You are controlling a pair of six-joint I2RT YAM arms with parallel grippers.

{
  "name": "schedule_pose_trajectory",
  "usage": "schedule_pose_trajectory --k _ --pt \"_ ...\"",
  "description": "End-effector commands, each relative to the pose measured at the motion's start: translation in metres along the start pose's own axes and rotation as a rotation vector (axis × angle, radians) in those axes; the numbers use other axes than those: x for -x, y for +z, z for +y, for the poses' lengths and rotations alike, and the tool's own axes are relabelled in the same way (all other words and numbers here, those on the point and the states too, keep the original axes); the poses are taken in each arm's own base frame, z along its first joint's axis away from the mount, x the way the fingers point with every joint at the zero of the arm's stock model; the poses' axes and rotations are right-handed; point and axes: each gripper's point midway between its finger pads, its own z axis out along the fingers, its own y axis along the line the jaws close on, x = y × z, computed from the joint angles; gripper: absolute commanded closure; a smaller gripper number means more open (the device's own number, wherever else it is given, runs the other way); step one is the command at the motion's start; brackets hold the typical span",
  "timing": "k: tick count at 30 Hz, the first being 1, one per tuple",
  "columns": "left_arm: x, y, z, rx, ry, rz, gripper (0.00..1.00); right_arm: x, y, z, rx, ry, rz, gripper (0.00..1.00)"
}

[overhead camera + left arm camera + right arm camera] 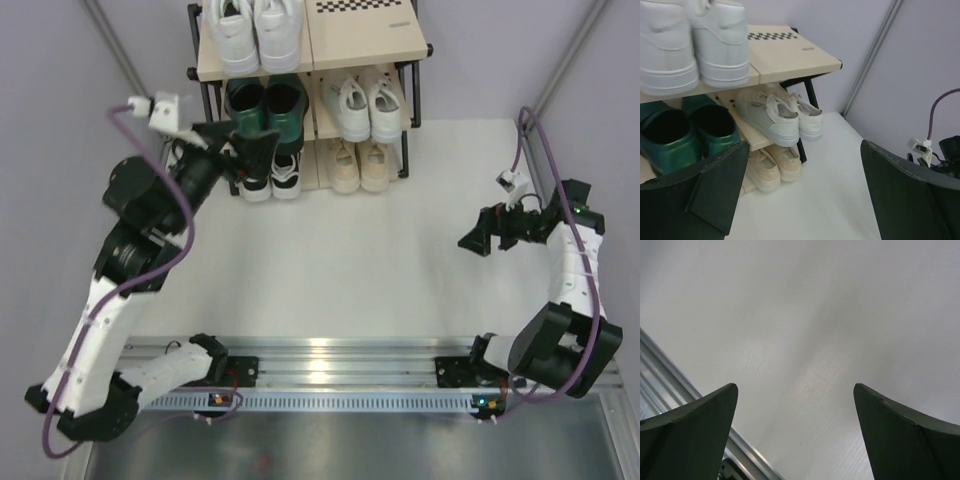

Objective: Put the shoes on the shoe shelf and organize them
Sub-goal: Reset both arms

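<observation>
- At 11 o'clock in the top view, the left gripper (255,150) hovers just in front of the shoe shelf (365,40), its fingers spread with nothing between them.
- Directly ahead of it, on the left of the middle tier, sit the glossy green heeled shoes (670,152), backs toward the arm. The black-and-white sneakers (272,180) are on the tier below.
- Further toward 1 o'clock, the middle-tier white sneakers (365,105) stand above the beige sneakers (360,165).
- The top-tier white sneakers (250,30) fill the upper left board. The board beside them, with its checkered strip (362,5), carries nothing.
- At 3 o'clock the right gripper (478,232) hangs over the table (350,270), well apart from the shelf, fingers parted and empty.
- All five pairs appear shelved, so the step in hand is probably squaring up the left column.
- To do that well, come in level with the tier and touch only the backs of the shoes.
- Push slowly: the glossy green pair likely slides easily and could tip on its heels or jostle its neighbour.
- Keep the wrist clear of the black tube frame.
- The left gripper covers part of the black-and-white sneakers from above, and the wrist camera does not show them.
- The upper boards hide the toes of the lower pairs.
- The frame edge crops the top-tier pair.
- The right wrist camera shows only table and rail.
</observation>
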Motion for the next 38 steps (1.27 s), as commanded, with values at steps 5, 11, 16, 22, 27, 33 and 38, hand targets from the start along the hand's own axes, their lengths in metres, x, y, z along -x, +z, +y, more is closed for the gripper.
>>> schedule_pose_trajectory --k 5,11,16,22,27,33,38 --pt "-0.103 -0.115 0.102 0.446 0.083 0.133 0.01 0.06 -0.063 -0.044 -0.489 -0.18 -0.091 0.01" --pt "-0.161 -0.151 0.144 0.648 0.039 0.169 0.01 0.074 -0.076 -0.036 -0.566 -0.179 -0.191 0.01" --pt "-0.192 -0.158 0.157 0.689 -0.036 0.223 0.01 0.071 -0.078 -0.039 -0.606 -0.191 -0.22 0.01" --pt "-0.246 -0.158 0.179 0.633 -0.207 0.329 0.01 0.075 -0.102 -0.048 -0.782 -0.139 -0.292 0.01" --pt "-0.246 -0.157 0.191 0.571 -0.314 0.308 0.02 0.068 -0.114 -0.048 -0.868 -0.107 -0.326 0.01" --pt "-0.254 -0.172 0.193 0.592 -0.274 0.325 0.02 0.074 -0.126 -0.045 -0.933 -0.057 -0.461 0.0" --pt "-0.25 -0.174 0.192 0.595 -0.262 0.305 0.02 0.079 -0.121 -0.041 -0.895 -0.051 -0.496 0.0"
